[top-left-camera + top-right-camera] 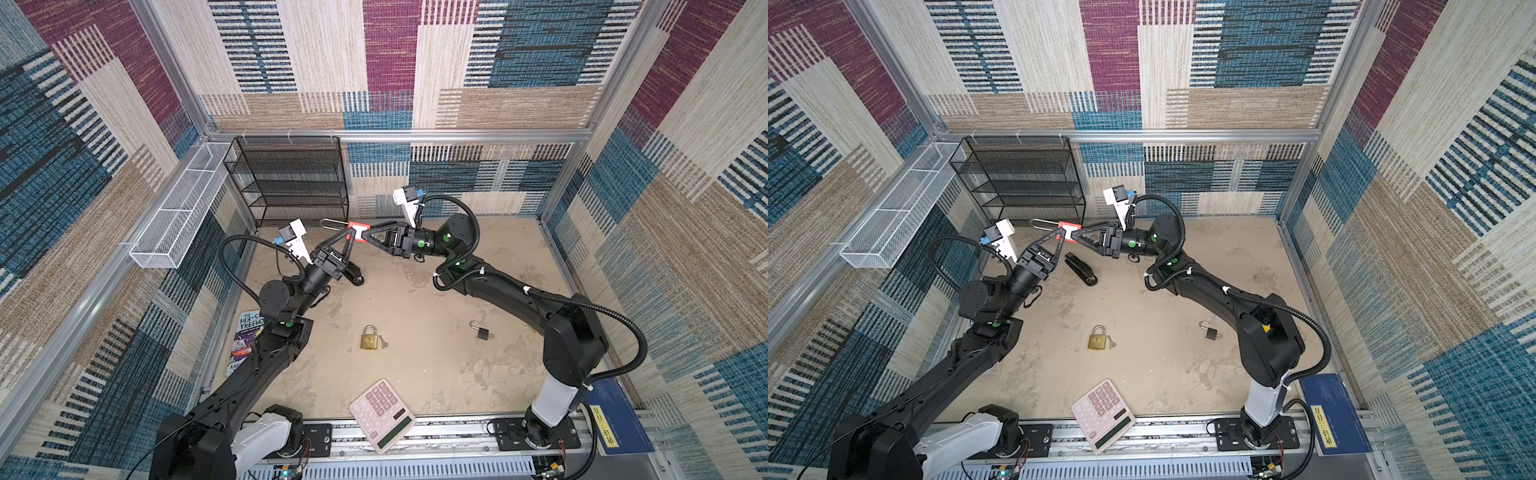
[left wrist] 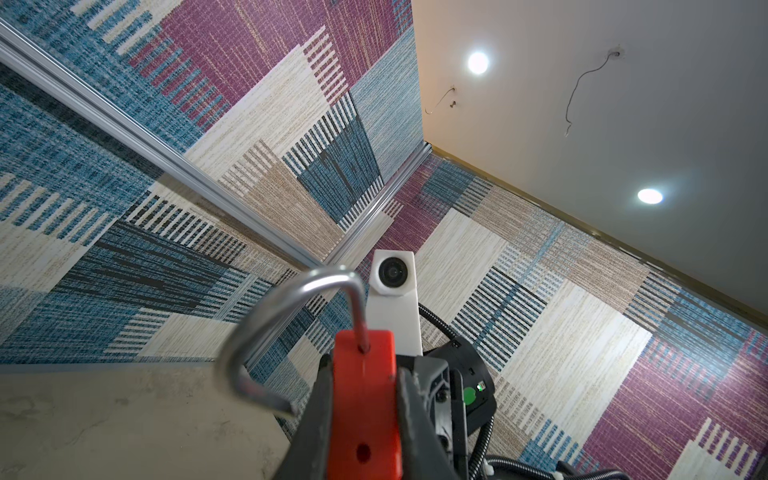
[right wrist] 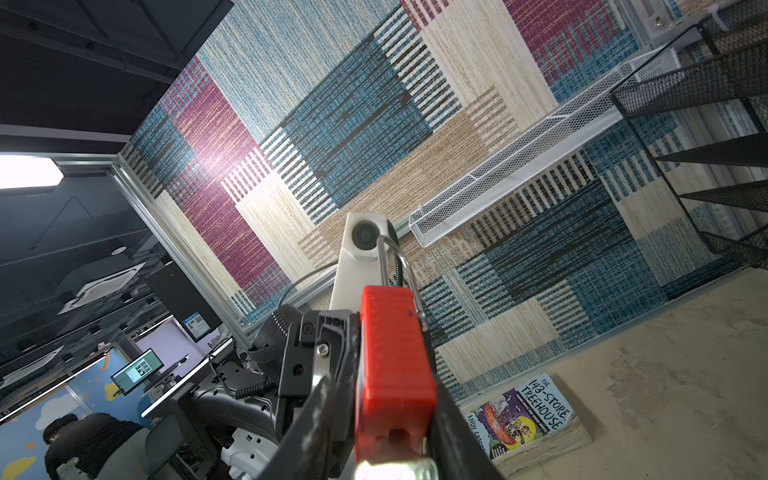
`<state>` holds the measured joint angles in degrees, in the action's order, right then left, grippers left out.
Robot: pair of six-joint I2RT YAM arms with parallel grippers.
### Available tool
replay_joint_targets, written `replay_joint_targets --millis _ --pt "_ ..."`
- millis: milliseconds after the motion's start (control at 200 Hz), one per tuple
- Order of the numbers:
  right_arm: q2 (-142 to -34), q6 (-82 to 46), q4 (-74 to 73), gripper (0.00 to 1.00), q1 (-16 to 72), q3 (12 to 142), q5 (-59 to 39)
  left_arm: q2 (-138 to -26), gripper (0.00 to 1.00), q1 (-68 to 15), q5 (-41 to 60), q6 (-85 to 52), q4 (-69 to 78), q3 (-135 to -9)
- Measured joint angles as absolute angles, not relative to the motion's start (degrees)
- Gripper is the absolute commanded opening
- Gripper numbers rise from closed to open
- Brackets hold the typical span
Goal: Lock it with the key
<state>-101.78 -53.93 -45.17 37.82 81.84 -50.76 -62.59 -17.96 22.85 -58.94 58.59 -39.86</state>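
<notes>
A red padlock [image 1: 358, 230] [image 1: 1068, 227] hangs in the air near the back, its silver shackle [image 2: 291, 291] swung open. My left gripper [image 1: 352, 236] [image 2: 365, 374] is shut on the red body [image 2: 365, 395], one finger on each flat side. My right gripper [image 1: 365, 235] [image 3: 395, 436] comes from the opposite side, its fingers flanking the lock's underside [image 3: 395, 365]. A blurred silvery piece, apparently the key [image 3: 395, 469], sticks out there between the fingers. Whether they press on it does not show.
On the floor lie a brass padlock [image 1: 368, 337] with a small key [image 1: 383, 341], a small black padlock [image 1: 481, 331], a pink calculator [image 1: 382, 413] and a black stapler [image 1: 1081, 270]. A black mesh shelf [image 1: 291, 183] and a white wire basket [image 1: 178, 216] line the back left; a book [image 1: 247, 345] lies under the left arm.
</notes>
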Motion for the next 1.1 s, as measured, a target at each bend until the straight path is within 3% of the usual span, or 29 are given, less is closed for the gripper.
replay_joint_targets --millis 285,371,526,641,1097 --pt "-102.1 -56.07 -45.21 0.16 37.89 82.35 -50.81 -62.74 0.07 -17.96 22.94 -58.98 59.75 -39.86" --pt "-102.1 -56.31 -45.23 0.12 37.89 82.35 -50.83 -62.7 0.15 -17.89 22.92 -58.98 59.75 -39.72" --pt "-102.1 -55.86 -46.06 0.08 37.91 81.8 -51.27 -61.69 0.38 -17.89 22.59 -58.98 58.98 -38.96" --pt "-101.8 -55.83 -46.85 0.07 37.91 80.79 -50.94 -60.38 0.46 -17.89 21.93 -58.87 58.24 -38.46" --pt "-99.79 -55.42 -47.57 0.06 37.1 78.83 -50.39 -56.1 0.52 -12.86 21.21 -58.98 55.86 -36.47"
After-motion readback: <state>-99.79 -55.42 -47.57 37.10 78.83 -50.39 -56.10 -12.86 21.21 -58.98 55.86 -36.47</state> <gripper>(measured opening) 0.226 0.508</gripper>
